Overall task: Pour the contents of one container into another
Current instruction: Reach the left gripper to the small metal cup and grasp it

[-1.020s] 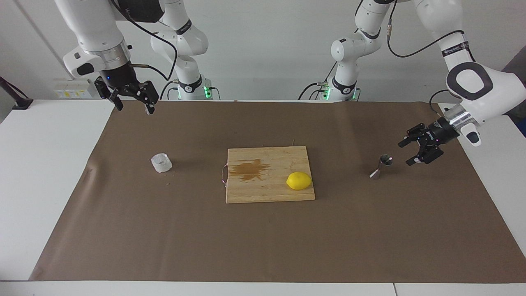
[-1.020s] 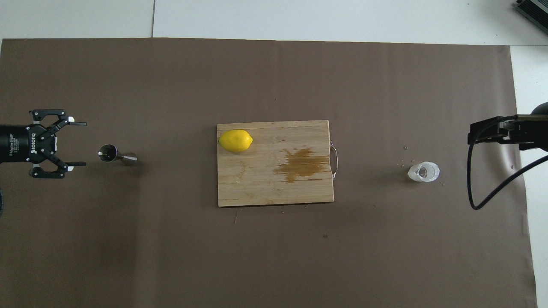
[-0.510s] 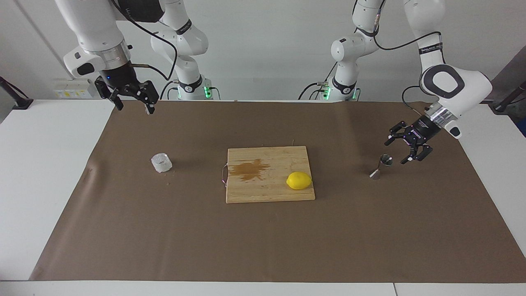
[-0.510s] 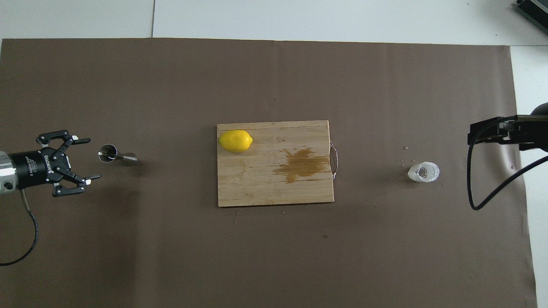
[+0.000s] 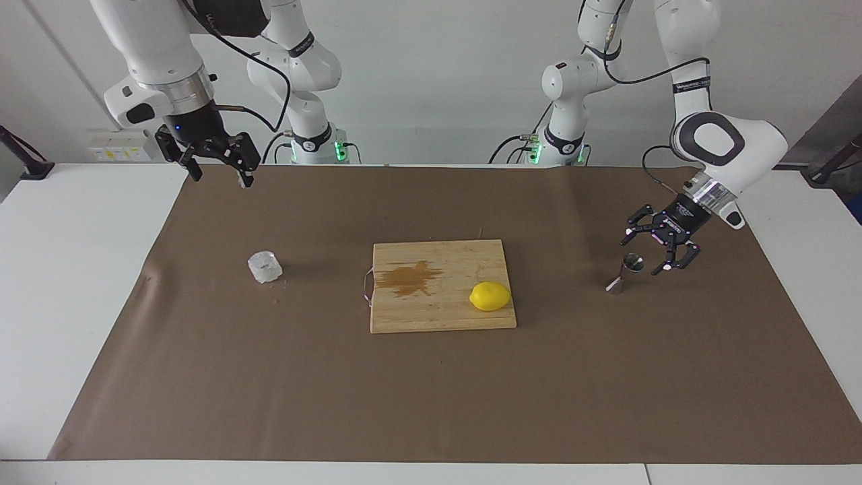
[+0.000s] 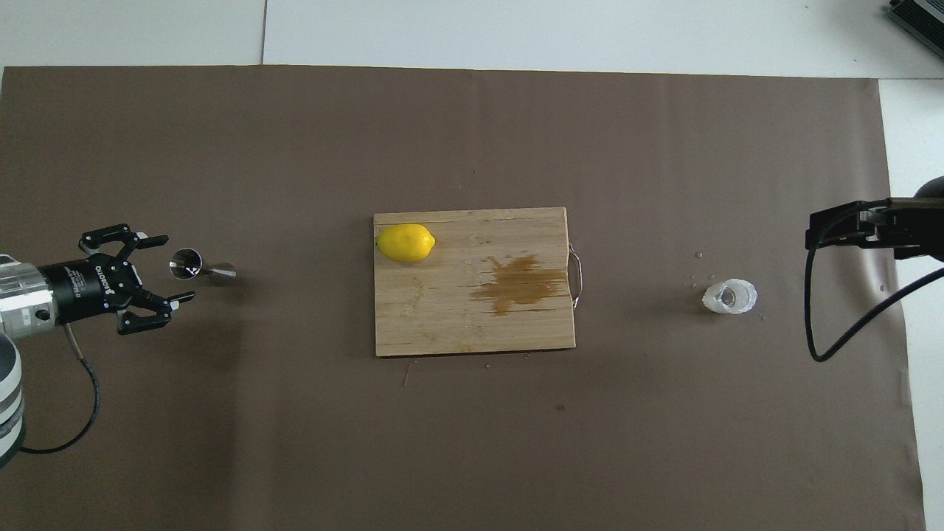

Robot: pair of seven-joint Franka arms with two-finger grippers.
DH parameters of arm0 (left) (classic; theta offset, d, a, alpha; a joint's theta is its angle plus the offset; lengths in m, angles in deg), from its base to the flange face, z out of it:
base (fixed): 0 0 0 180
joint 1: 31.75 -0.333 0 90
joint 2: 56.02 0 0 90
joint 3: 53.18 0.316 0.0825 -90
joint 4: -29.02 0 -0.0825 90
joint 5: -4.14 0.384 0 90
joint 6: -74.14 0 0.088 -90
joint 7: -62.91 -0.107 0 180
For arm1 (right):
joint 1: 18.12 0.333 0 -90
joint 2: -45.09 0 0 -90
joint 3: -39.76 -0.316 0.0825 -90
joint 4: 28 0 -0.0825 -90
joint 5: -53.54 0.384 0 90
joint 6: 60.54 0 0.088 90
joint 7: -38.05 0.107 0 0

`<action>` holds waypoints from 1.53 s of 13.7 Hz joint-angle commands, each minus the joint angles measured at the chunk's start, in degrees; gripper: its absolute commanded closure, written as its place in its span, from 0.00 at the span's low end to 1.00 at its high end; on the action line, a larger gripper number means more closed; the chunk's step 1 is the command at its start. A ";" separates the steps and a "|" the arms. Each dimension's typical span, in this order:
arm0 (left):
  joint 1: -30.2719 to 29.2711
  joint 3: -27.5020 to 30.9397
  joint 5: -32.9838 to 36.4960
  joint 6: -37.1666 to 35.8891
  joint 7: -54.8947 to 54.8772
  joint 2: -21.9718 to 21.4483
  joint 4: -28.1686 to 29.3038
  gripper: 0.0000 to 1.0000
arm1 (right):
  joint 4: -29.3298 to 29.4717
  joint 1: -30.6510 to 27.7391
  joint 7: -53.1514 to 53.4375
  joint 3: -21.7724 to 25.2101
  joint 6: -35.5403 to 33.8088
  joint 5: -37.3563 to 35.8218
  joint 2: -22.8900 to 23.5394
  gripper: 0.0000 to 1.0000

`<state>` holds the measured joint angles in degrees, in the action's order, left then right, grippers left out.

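Toward the left arm's end of the brown paper-covered table [image 5: 431,404], the small shiny steel hourglass-shaped jigger [image 5: 625,271] stands upright on the paper, and the left gripper [image 5: 650,250] hangs just beside its upper cone with its fingers spread wide, closed on nothing. The overhead view shows the jigger's [image 6: 193,267] dark round mouth and the left gripper [image 6: 169,269] angled in from the table's edge, one fingertip on either side of the line to the cup's rim but neither touching it; the facing view shows that the gripper is tilted downward at about the height of the jigger's top. In the middle of the table lies a rectangular wooden cutting board [image 5: 441,316] with a brown wet stain, and a yellow lemon [image 5: 489,296] rests on the board at its corner toward the left arm. The small squat translucent whitish cup with a crinkled wall [image 5: 264,266] sits on the paper toward the right arm's end, well apart from the board. The right gripper [image 5: 215,170] waits raised high over its own end of the paper, fingers apart and empty; the overhead view shows only its dark body and cable
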<state>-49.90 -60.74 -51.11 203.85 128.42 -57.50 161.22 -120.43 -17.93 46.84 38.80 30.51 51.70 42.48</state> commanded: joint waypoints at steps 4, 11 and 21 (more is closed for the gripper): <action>3.73 0.27 -1.70 5.82 0.85 -0.99 2.89 0.00 | -1.18 -0.71 -1.05 -0.27 0.09 0.61 -1.09 0.00; 2.86 0.36 -1.70 4.94 0.85 -0.90 2.89 0.00 | -1.18 -0.71 -1.05 -0.36 0.09 0.61 -1.09 0.00; 3.12 0.36 -1.79 5.12 0.94 -0.99 2.98 0.01 | -1.18 -0.71 -1.05 -0.27 0.09 0.61 -1.09 0.00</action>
<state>-47.13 -60.51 -51.73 208.26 128.89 -57.49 162.91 -120.43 -17.93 46.84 38.80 30.51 51.70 42.48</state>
